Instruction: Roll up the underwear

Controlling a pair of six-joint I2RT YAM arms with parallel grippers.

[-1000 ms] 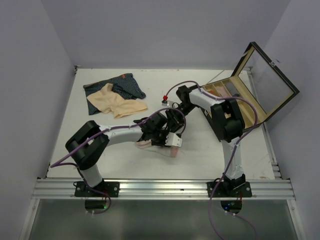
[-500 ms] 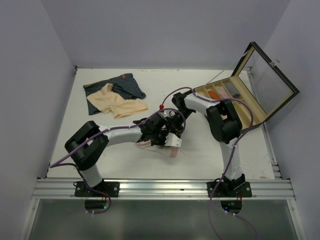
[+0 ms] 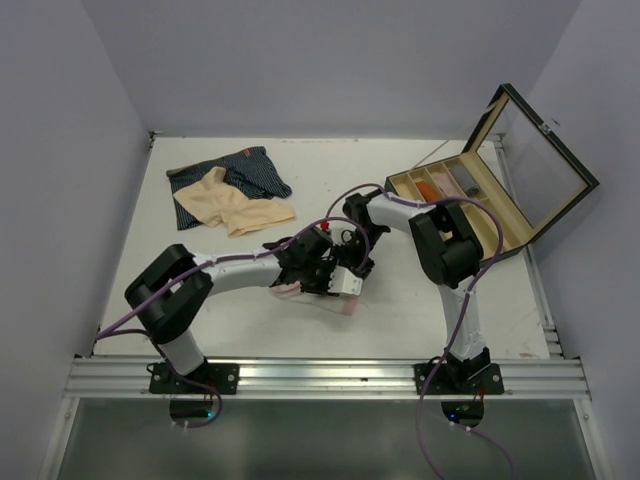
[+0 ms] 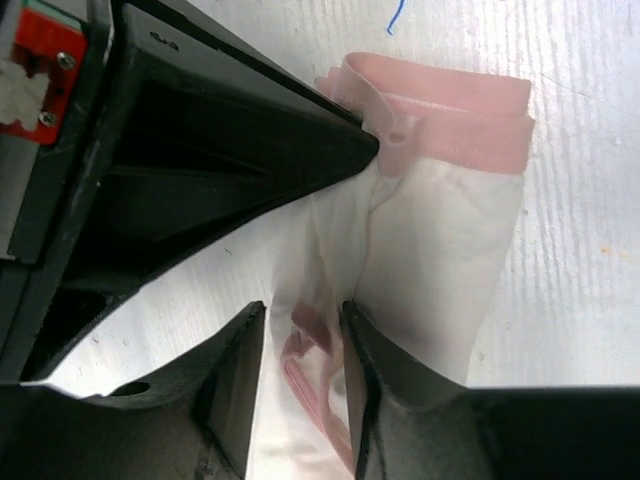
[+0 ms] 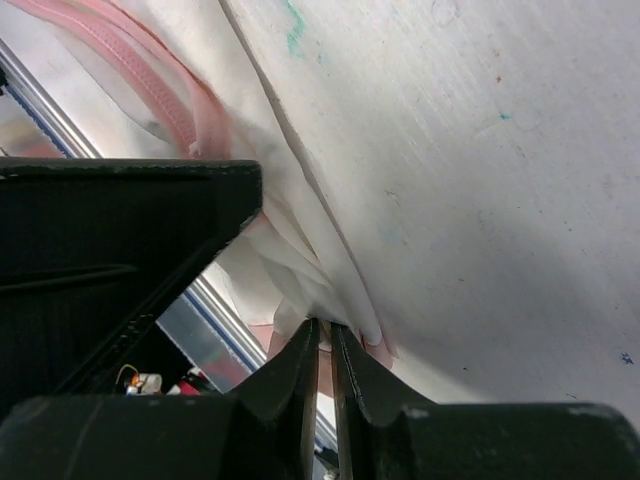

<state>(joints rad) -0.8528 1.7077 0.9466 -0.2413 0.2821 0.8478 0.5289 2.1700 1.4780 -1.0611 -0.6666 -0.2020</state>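
Three garments: a pink garment (image 4: 440, 250) between the pincers, a beige garment (image 3: 235, 205) and a navy garment (image 3: 255, 166) well beyond the left pincer (image 4: 300, 330). One box (image 3: 540, 175) beyond the right pincer (image 5: 325, 340). Two pincers, one bench (image 3: 400, 310).

a lab booth: plain walls (image 3: 70, 150), arms (image 3: 240, 268) bolted to aluminium rail (image 3: 320, 378).

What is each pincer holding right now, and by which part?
The right pincer pinches a white fold at the edge of the pink-and-white underwear. The left pincer straddles its cloth near a pink strap; a firm grip cannot be told.
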